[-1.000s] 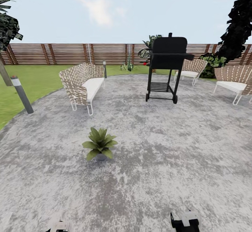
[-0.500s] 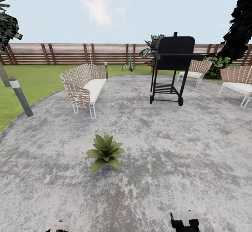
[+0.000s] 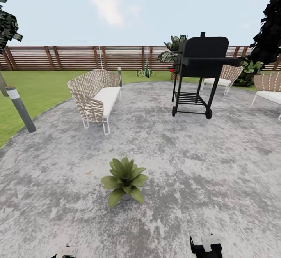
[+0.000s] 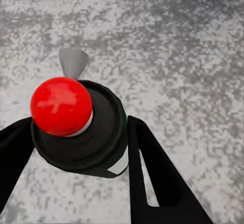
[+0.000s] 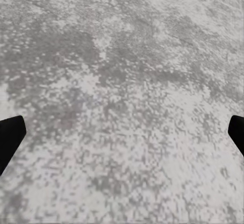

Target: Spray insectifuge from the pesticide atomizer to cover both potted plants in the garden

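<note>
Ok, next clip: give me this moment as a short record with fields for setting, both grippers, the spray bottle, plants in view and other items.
setting: paved garden patio with lawn and a wooden fence
left gripper: shut on the spray bottle
spray bottle: dark body, red top, between the left fingers, above the paving
right gripper: open, empty, fingertips wide apart over the paving
plants in view: one small leafy plant on the paving ahead of the robot, slightly left
other items: woven bench, black grill, two chairs at far right
</note>
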Tool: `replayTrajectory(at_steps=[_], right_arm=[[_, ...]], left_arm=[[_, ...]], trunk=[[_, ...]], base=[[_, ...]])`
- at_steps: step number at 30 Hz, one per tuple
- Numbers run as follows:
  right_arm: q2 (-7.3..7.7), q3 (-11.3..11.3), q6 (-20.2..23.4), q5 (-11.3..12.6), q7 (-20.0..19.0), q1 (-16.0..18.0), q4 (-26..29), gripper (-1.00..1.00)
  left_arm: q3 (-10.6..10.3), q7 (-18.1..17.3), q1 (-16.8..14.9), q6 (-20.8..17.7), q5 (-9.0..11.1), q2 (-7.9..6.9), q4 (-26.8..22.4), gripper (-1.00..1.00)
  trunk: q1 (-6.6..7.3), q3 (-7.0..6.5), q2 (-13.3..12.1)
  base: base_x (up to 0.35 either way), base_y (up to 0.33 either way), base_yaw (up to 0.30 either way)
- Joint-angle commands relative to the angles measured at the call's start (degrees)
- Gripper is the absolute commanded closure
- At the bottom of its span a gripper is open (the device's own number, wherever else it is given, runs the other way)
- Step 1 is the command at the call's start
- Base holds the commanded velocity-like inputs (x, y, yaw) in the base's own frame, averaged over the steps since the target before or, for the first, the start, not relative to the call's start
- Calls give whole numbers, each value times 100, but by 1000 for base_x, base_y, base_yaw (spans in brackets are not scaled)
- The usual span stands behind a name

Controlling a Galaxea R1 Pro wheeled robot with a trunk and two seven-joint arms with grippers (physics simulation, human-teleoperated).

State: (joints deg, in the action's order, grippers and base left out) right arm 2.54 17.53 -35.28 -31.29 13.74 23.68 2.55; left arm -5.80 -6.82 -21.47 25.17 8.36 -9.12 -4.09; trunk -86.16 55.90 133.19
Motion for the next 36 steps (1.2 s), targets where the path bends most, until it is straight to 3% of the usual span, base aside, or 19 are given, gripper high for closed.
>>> replayTrajectory(at_steps=[1, 13, 25, 36], right_arm=[[1, 22, -14, -62, 42, 5, -9, -100], [1, 22, -14, -62, 42, 5, -9, -100], [6, 22, -14, -66, 36, 5, -9, -100], [1, 22, -14, -62, 41, 5, -9, -100]], left_arm=[[-44, -21, -4, 14, 60, -2, 5, 100], [-44, -21, -1, 9, 61, -2, -1, 100], [-42, -13, -3, 6, 69, -11, -2, 100], [-44, -13, -2, 6, 68, -11, 3, 100]], trunk=[[-2, 5, 2], [-2, 5, 2], [-2, 5, 2], [-2, 5, 2]], base=[[295, 215, -14], [295, 215, -212], [291, 178, -13], [25, 14, 0]])
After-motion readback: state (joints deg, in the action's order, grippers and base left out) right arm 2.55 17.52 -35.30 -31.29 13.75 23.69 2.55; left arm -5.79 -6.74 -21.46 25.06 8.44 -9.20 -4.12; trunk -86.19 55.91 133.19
